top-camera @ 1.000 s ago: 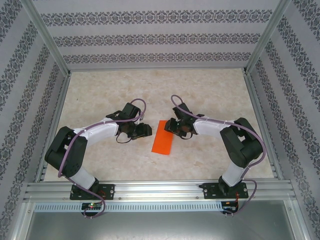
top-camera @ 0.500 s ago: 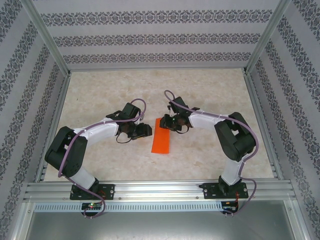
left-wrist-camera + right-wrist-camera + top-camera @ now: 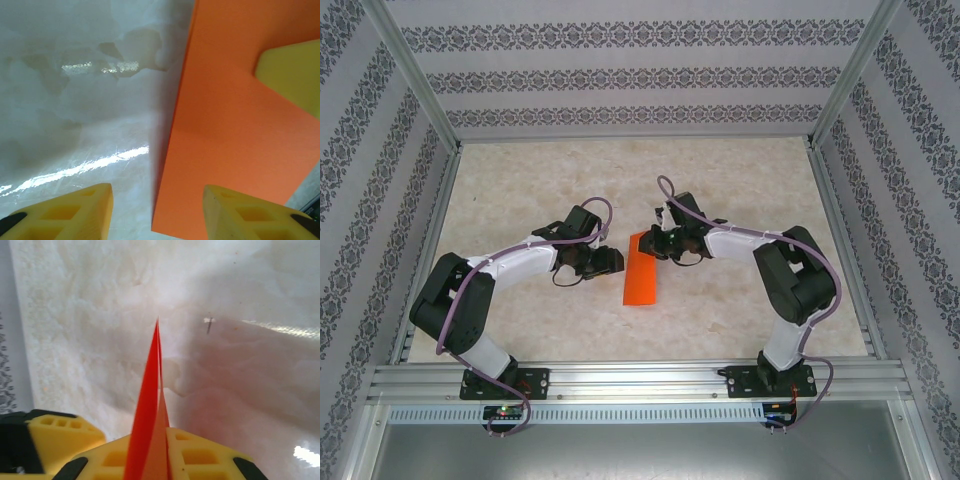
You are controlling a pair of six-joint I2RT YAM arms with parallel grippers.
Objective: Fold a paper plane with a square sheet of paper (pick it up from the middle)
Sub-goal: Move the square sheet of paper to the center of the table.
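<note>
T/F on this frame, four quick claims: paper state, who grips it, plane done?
1. The paper is doubled over, two layers. True.
2. The right fingers pinch it. True.
3. The left fingers grip it too. False: they stand apart at its edge, holding nothing.
4. It is already a pointed dart. False: it is a plain folded rectangle.

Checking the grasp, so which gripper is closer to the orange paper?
Right. The right gripper pinches the paper at its far end; the left gripper sits open beside its left edge.
</note>
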